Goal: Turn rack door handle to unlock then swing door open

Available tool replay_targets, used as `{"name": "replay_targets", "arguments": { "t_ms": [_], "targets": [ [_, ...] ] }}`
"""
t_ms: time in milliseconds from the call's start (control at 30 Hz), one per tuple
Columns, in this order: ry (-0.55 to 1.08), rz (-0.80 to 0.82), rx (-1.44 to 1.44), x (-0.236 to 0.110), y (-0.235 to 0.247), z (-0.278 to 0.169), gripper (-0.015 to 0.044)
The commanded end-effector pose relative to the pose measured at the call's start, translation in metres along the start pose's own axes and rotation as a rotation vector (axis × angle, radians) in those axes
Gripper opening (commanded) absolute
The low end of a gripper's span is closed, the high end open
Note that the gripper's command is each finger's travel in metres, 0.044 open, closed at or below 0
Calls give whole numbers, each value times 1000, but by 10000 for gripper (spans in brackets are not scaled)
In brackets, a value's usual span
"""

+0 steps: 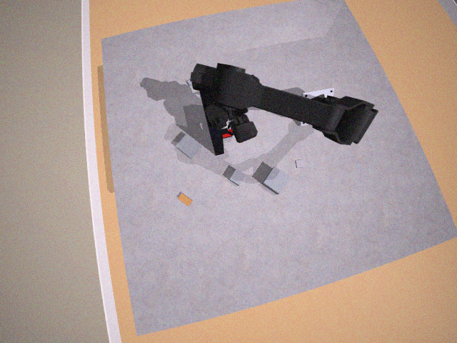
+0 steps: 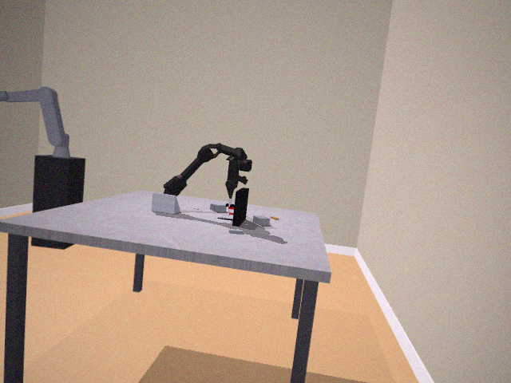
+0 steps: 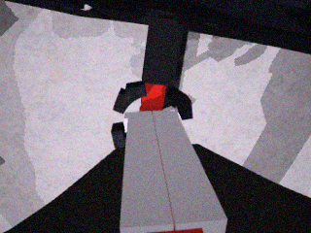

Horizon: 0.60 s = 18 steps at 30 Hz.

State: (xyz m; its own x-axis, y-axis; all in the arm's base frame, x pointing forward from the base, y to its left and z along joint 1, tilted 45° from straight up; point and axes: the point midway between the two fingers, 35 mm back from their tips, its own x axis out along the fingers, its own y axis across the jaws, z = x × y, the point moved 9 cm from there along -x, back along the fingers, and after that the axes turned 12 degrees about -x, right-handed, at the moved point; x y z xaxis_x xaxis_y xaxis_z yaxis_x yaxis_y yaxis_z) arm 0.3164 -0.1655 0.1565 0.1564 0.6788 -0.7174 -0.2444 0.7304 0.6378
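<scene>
The rack's upright black panel [image 1: 212,127] [image 2: 241,207] stands on the table; where door meets frame cannot be made out. The upright handle [image 1: 227,133] [image 2: 231,211] [image 3: 167,170] has grey-white sides, with red at its foot and top. It stands in front of the panel on a dark bracket [image 3: 166,55]. In the wrist view its two halves are pressed together, leaving only a thin seam that runs toward the panel. My gripper [image 2: 230,196] [image 3: 157,155] is shut on the handle from above, one black finger on each side. In the top view the arm hides the fingertips.
Grey blocks [image 1: 188,145] [image 1: 233,175] [image 1: 273,179] stand near the rack. An orange block [image 1: 185,199] [image 2: 274,218] lies farther off. A small white piece [image 1: 298,163] lies nearer the arm's base. A pale box [image 2: 164,203] stands by the base in the exterior view.
</scene>
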Motion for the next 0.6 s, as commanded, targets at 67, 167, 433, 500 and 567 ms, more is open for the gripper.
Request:
{"name": "replay_targets", "arguments": {
  "t_ms": [67, 167, 433, 500, 567],
  "targets": [
    [0, 2, -267, 1, 0, 0, 21],
    [0, 2, -415, 1, 0, 0, 21],
    [0, 2, -809, 1, 0, 0, 21],
    [0, 2, -907, 1, 0, 0, 21],
    [0, 2, -1006, 1, 0, 0, 21]
  ]
}}
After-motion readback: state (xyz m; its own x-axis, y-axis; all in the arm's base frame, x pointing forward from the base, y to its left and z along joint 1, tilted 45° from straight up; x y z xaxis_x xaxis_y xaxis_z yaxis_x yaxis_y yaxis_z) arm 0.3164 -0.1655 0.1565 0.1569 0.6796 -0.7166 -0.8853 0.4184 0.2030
